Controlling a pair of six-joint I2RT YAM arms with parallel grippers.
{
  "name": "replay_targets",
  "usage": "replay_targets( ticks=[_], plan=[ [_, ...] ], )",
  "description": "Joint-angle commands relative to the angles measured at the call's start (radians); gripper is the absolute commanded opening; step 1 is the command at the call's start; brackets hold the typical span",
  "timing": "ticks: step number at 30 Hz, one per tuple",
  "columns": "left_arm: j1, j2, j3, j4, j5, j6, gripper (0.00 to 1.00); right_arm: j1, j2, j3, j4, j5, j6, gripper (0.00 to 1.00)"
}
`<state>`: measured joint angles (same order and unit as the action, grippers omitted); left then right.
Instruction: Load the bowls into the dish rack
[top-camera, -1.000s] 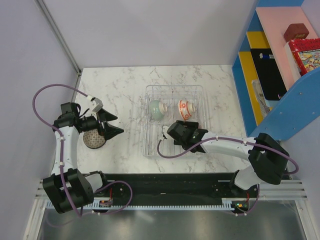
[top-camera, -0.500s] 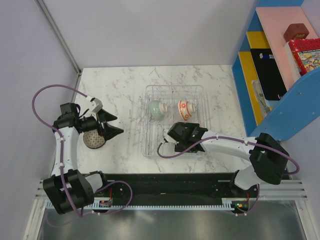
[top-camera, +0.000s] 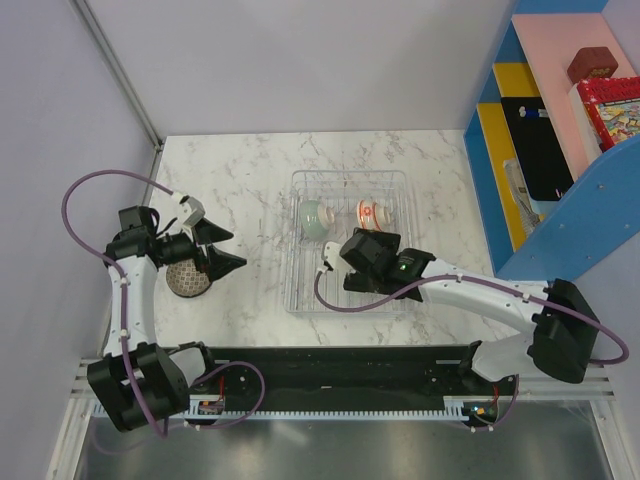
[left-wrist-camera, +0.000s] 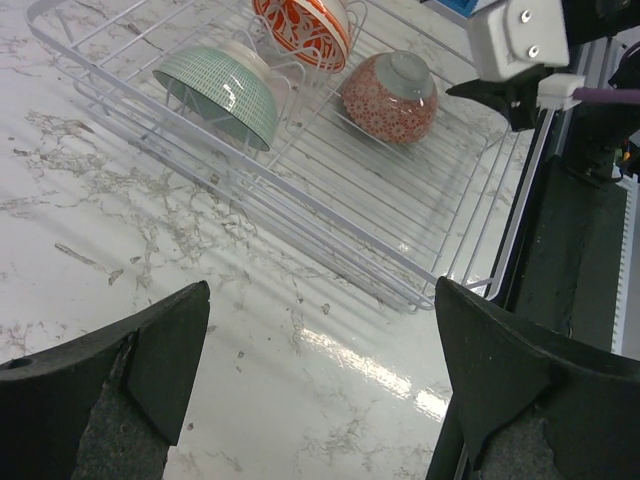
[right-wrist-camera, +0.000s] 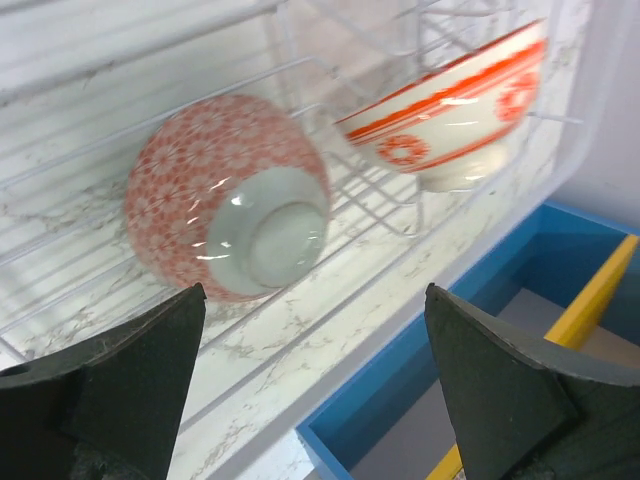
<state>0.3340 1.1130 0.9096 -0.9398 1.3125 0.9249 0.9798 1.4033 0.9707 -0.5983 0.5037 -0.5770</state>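
Bowls fill the wire dish rack (top-camera: 345, 176) three strong: celadon green bowl (top-camera: 314, 218) at its 11 o'clock, orange-and-white bowl (top-camera: 368, 212) at 1 o'clock, and pink-patterned bowl (right-wrist-camera: 225, 195) tipped on the wires toward 5 o'clock, just ahead of the right gripper (right-wrist-camera: 310, 298), whose jaws are released and spread wide. At the rack's 9 o'clock the left gripper (top-camera: 238, 249), also released and empty, hangs over a speckled bowl (top-camera: 186, 279) on the marble table (top-camera: 240, 170).

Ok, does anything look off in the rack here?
The red-flecked bowl lies loose on the dish rack floor, foot showing, not propped in the tines like the green bowl and the orange-and-white bowl. Nothing looks spilled or broken.
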Motion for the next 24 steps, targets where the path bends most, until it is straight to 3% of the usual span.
replay_targets(
  ticks=[1, 7, 15, 24],
  plan=[
    [0.026, -0.038, 0.032, 0.018, -0.019, 0.006, 1.0, 0.003, -0.069, 0.051, 0.072, 0.052, -0.03, 0.98],
    [0.063, -0.074, 0.057, 0.131, -0.295, -0.179, 1.0, 0.005, -0.118, 0.083, 0.075, 0.026, -0.029, 0.98],
    [0.082, -0.088, 0.02, 0.11, -0.743, -0.195, 1.0, 0.003, -0.191, 0.066, 0.072, -0.016, -0.021, 0.98],
    [0.164, -0.107, -0.041, 0.163, -0.949, -0.149, 1.0, -0.046, -0.184, 0.086, 0.049, -0.042, -0.015, 0.97]
  ],
)
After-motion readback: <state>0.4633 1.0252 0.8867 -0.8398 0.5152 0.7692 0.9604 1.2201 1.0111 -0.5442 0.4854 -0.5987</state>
